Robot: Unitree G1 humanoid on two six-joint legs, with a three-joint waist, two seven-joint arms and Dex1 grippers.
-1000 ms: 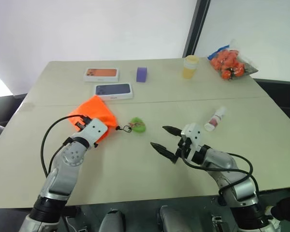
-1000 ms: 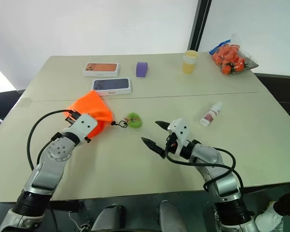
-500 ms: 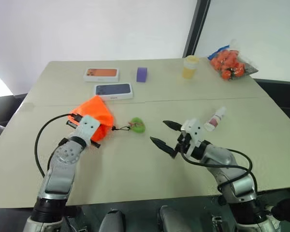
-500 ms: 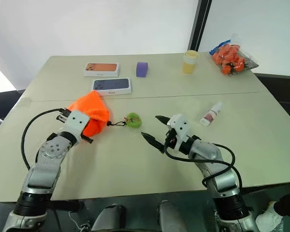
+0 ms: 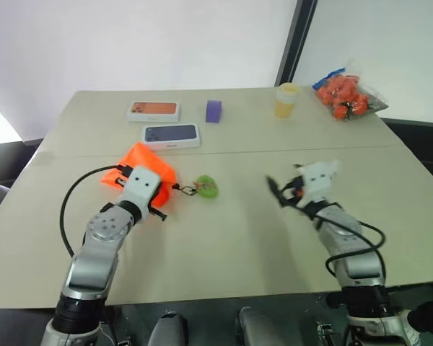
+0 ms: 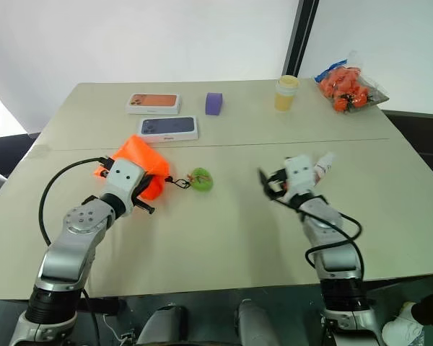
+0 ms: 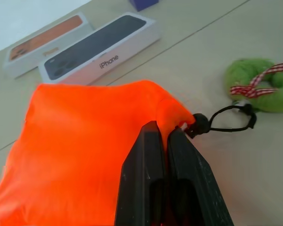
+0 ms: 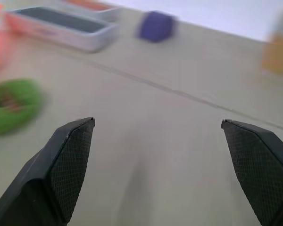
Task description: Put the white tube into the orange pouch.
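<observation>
The white tube (image 6: 323, 163) lies on the surface (image 6: 224, 238) just beyond the right tool (image 6: 271, 186), its long axis slanting away from the robot, so the right arm is nearer; a dark band marks its near end. In the left wrist view, the left tool (image 7: 164, 137) is pinched tight on the orange pouch (image 7: 80, 141) at its drawstring corner. In the right wrist view, the right tool's jaws gape wide, holding nothing.
</observation>
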